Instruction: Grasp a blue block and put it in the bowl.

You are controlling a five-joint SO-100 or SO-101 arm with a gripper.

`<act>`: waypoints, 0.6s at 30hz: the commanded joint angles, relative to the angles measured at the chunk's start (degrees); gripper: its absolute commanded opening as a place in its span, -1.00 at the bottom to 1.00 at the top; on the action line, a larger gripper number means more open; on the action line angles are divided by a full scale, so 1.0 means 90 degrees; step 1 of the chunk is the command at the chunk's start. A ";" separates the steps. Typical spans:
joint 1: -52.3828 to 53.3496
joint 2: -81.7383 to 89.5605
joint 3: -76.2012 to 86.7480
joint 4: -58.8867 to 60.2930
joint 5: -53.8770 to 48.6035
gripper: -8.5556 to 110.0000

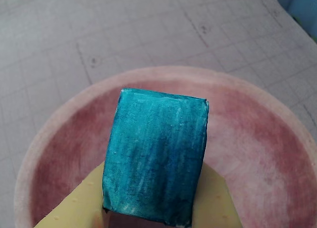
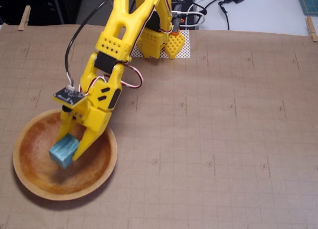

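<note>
We judged the blue block (image 2: 64,151) light, rigid and slightly grainy, best gripped across its flat opposite faces. Our gripper (image 2: 72,150) was clenched on it, fingers (image 1: 79,203) spread only to the block's width and pressed against its sides. The block hung above the bowl (image 2: 106,162), inside its rim, apparently clear of the floor.

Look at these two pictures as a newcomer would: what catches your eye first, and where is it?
The bright yellow arm stands out first, reaching from the top of the fixed view down to the lower left. There its gripper holds the blue block between its fingers over the bowl, a wooden one on the brown gridded mat. In the wrist view the block fills the middle of the picture.
</note>
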 commanded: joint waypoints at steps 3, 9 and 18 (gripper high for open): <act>-0.0020 -0.0088 -0.0469 -0.0078 0.0010 -0.84; -0.0020 -0.0332 -0.0469 -0.0078 0.0010 -0.84; 0.0010 -0.0596 -0.0479 -0.0078 0.0010 -0.83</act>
